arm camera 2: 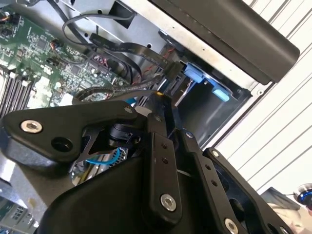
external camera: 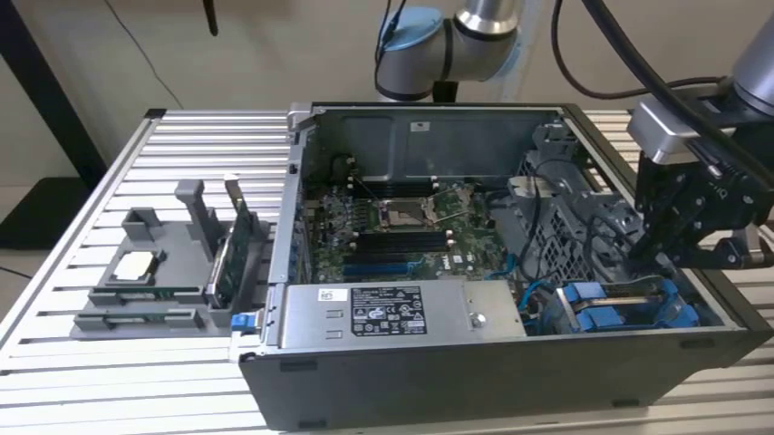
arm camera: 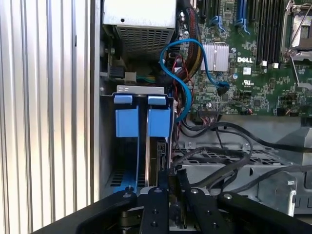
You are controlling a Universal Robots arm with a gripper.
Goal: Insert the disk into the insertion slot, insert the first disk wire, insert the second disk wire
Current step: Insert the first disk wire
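**Open tower computer case (external camera: 508, 381) lying on its side on a slatted aluminium bench (external camera: 109, 381).**

- **Insertion slot (external camera: 713, 317).** A dark grey metal bay with blue rails, in the near corner of the case at the exterior view's right.
- **Disk (arm camera: 158, 122).** It appears seated in the slot. The first wrist view shows it edge-on, with the blue tabs of its carrier facing outward. How deep it sits cannot be told.
- **Tool (external camera: 653, 260).** It hangs directly over the slot, with its tips just above the disk's edge. In both wrist views its fingers (arm camera 2: 158, 161) are drawn nearly together. They seem to pinch the black connector on the end of the disk wire (arm camera 2: 141, 48).
- **Disk wire.** A flat black cable that leads away from the slot's mouth toward the board.
- **Power supply (external camera: 400, 313).** A grey box with a white sticker, just beside the slot toward the exterior view's left. A blue cable (arm camera: 187, 97) loops between it and the slot.
- **Motherboard (external camera: 362, 231).** It lies beyond the slot and carries the processor socket (external camera: 403, 213) and a row of dark memory slots.
- **Grey fixture (external camera: 158, 272).** It stands outside the case, well apart from the slot at the exterior view's left. It holds a processor (external camera: 133, 265) lying flat and a green card (external camera: 230, 245) standing upright.
- **Arm joints (external camera: 448, 36).** They are farthest from the slot, behind the case's rear wall.
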